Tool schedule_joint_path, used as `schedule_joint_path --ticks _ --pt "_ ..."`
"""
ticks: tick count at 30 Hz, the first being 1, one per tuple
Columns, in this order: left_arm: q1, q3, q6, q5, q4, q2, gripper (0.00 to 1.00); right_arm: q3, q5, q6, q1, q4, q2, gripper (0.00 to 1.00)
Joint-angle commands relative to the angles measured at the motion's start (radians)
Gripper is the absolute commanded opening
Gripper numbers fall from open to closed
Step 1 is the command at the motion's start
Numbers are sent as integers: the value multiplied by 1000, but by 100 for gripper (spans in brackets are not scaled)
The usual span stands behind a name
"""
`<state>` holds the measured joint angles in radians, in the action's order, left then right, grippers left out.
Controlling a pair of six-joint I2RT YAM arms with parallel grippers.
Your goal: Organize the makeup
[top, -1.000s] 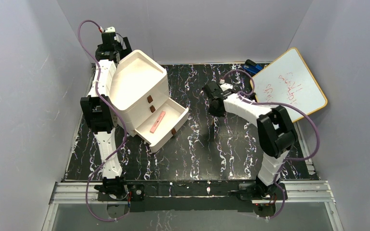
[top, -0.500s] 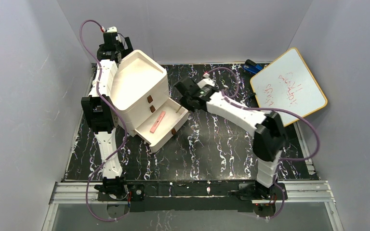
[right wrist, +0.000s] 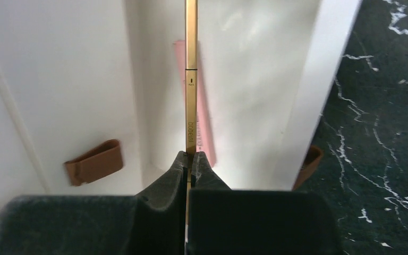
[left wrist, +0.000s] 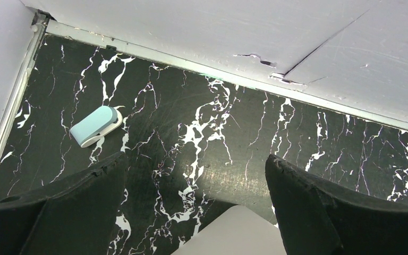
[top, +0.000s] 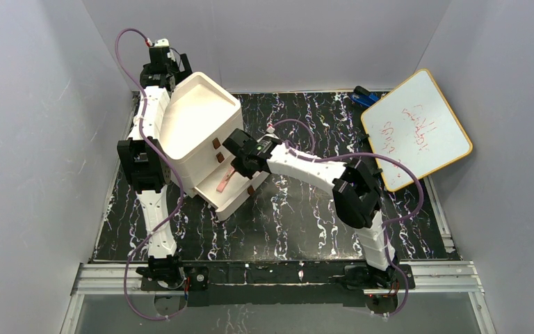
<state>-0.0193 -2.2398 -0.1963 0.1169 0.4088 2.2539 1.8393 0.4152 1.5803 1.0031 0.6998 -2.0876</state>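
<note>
In the right wrist view my right gripper [right wrist: 191, 156] is shut on a slim gold-brown makeup stick [right wrist: 191, 79] that points forward over the open bottom drawer [right wrist: 244, 69]. Under it, on the drawer floor, lies a pink stick [right wrist: 206, 106]. From above, the right gripper [top: 240, 163] hangs over that drawer [top: 240, 191] of the white three-drawer box [top: 198, 122], with the pink stick [top: 222, 182] just beside it. My left gripper [left wrist: 196, 164] stands open behind the box, holding nothing, over bare table and a white corner [left wrist: 234, 234].
A whiteboard with red writing [top: 417, 129] leans at the back right, a blue object [top: 363, 95] beside it. A small light-blue and white item [left wrist: 95, 125] lies on the black marbled table [top: 306, 223] near the back-left wall. Brown drawer handles [right wrist: 94, 162] stick out.
My right arm swung left from the middle of the table to above the open bottom drawer, carrying the stick. The left arm stayed still.
</note>
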Motion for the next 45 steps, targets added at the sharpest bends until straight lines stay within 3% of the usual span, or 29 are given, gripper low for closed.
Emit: schedule_joint_path --ticks 1,11,13,16,18,21,27,35,37,39,41,45 --pt "5 -47 10 2 25 -16 98 -51 -41 50 -8 -39 0 1" --pt "5 -45 11 3 24 -21 99 -35 -120 -13 2 -116 -88 1" --pt "5 -44 11 4 25 -24 98 -36 -138 -21 3 -134 -99 14" --pt "5 -43 11 4 24 -26 98 -48 -167 -43 3 -180 -105 51" --pt "5 -43 11 4 24 -27 98 -54 -168 -56 3 -203 -101 64" --pt "5 -43 11 2 24 -28 98 -52 -145 -86 3 -226 -74 73" --pt "5 -42 12 1 23 -28 98 -101 -3 -216 3 -316 108 75" --pt "5 -43 18 9 25 -28 98 -285 37 -621 0 -439 408 75" --pt "5 -41 18 7 24 -28 98 -355 -36 -791 -1 -488 482 77" --pt "5 -41 18 7 23 -28 98 -472 -131 -937 -1 -591 567 97" --pt "5 -40 18 8 23 -29 98 -565 -249 -1097 -2 -655 623 99" --pt "5 -37 18 10 22 -33 98 -663 -335 -1252 -1 -563 674 99"
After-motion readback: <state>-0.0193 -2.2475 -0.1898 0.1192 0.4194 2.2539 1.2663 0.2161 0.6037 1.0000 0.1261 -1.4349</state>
